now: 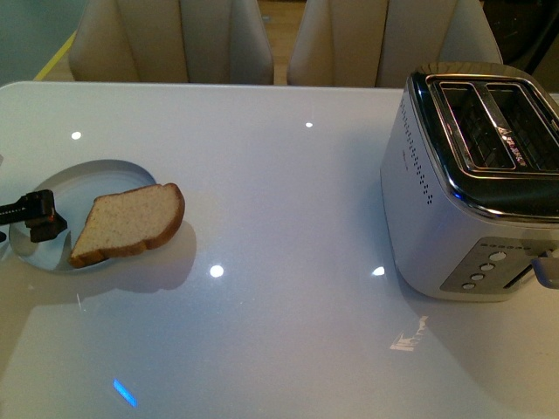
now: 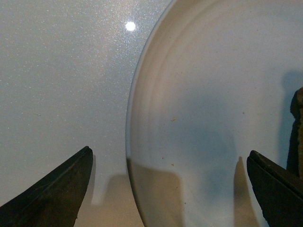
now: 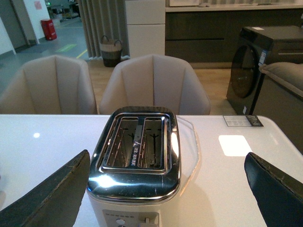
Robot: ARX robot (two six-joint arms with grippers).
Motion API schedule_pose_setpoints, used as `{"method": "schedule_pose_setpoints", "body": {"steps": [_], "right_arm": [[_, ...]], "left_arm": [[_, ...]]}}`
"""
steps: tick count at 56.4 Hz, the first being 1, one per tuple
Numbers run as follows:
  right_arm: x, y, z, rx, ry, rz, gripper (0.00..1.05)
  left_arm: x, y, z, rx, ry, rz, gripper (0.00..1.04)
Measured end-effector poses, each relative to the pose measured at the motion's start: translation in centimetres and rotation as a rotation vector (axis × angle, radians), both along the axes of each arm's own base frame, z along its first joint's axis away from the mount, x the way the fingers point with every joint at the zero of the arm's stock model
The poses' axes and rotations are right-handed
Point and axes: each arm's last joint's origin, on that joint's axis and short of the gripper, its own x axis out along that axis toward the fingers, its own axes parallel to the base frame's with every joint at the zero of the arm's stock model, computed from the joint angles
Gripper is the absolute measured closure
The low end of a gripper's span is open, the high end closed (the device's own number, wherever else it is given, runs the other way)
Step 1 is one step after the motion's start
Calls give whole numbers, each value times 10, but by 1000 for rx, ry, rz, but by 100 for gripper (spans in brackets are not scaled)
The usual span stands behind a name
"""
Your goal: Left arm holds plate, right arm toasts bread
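The pale plate [image 1: 92, 179] lies at the table's left. The bread slice [image 1: 131, 223] rests on it and hangs over its right rim. My black left gripper [image 1: 39, 218] is open at the plate's left edge. In the left wrist view the left gripper [image 2: 170, 156] is open and straddles the rim of the plate [image 2: 203, 85], one finger [image 2: 61, 189] over the table and the other [image 2: 274, 189] over the plate. The bread's dark edge [image 2: 297, 127] shows beside that finger. My right gripper [image 3: 166, 156] is open and empty, above and in front of the toaster [image 3: 137, 156].
The silver two-slot toaster [image 1: 476, 175] stands at the table's right, both slots empty, its buttons facing me. Two beige chairs [image 1: 175, 39] [image 1: 376, 39] stand behind the white glossy table [image 1: 279, 288]. A dark appliance [image 3: 255, 66] stands beyond the table.
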Motion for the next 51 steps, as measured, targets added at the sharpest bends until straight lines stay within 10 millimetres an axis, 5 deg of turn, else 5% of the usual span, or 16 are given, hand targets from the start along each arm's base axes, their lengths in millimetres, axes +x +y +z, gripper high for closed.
{"method": "schedule_pose_setpoints", "body": {"steps": [3,23,29,51], "right_arm": [[0,0,0,0,0,0,9],[0,0,0,0,0,0,9],[0,0,0,0,0,0,9],[0,0,0,0,0,0,9]], "left_arm": [[0,-1,0,9,2,-7,11],[-8,-5,-3,-85,44,61,86],[-11,-3,-1,-137,45,105,99],[-42,1,4,-255,48,192,102]]}}
